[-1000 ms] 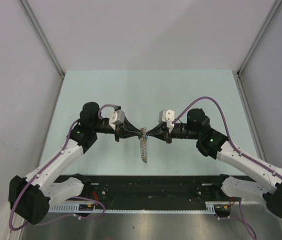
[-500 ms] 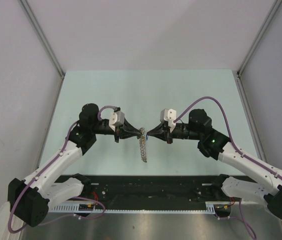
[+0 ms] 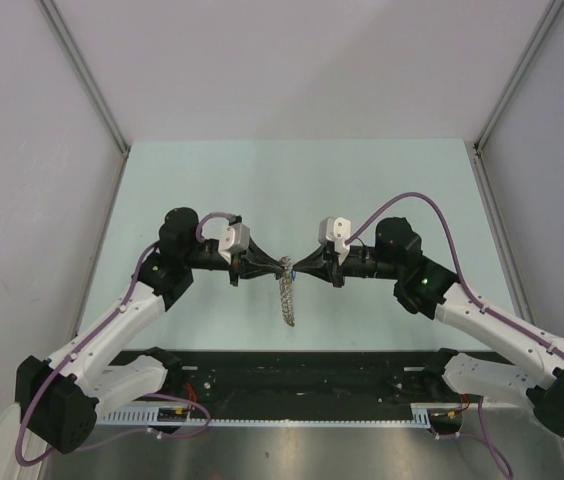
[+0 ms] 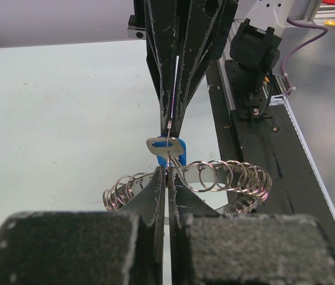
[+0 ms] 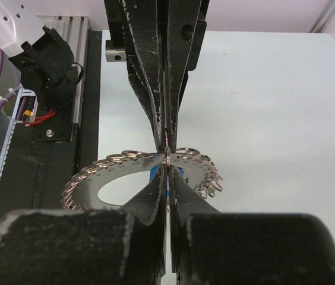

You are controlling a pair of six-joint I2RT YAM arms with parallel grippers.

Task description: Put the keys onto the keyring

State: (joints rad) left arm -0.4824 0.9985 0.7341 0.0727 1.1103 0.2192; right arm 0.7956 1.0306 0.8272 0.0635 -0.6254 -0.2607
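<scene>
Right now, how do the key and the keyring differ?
The key is tiny with a blue plastic head; the keyring is far larger, a ring of silver coils. The key is pinched by the right end effector; the keyring by the left end effector. Both are silver metal and meet where the two end effectors come together.

Left arm [image 3: 112, 330] and right arm [image 3: 487, 322] reach inward, elbows splayed, wrists level. Left gripper [image 3: 274, 266] and right gripper [image 3: 302, 266] meet tip to tip, both pinched tight.
</scene>
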